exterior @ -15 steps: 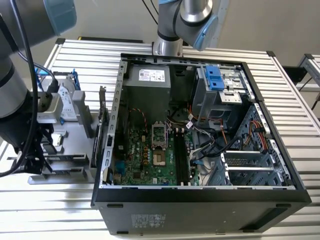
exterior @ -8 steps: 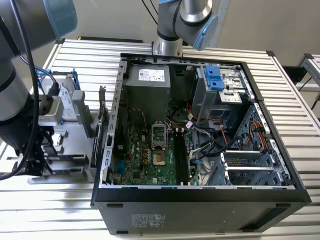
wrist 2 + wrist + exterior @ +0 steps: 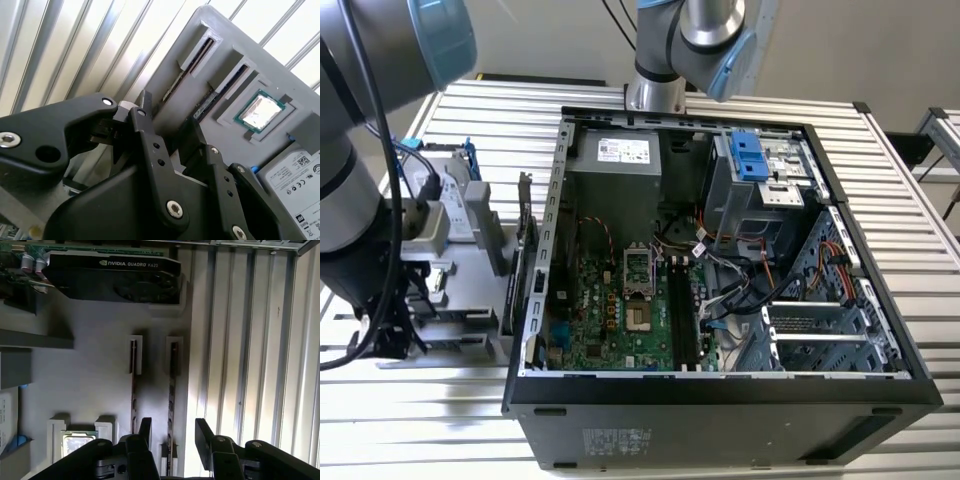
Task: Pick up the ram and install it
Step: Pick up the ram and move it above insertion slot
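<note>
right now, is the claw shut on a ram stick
No, the claw is open, and the ram stick between its fingers sits untouched in the grey tray.

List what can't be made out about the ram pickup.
First wrist view: the body of the end effector hides the near end of the ram; contact unclear.
Second wrist view: its linkages cover the ram's near part.
Exterior view: arm blocks the tray; memory slots too small.

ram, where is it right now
In the first wrist view the ram stands on edge in a gray tray slot beneath the open tool, beside a second stick.
</note>
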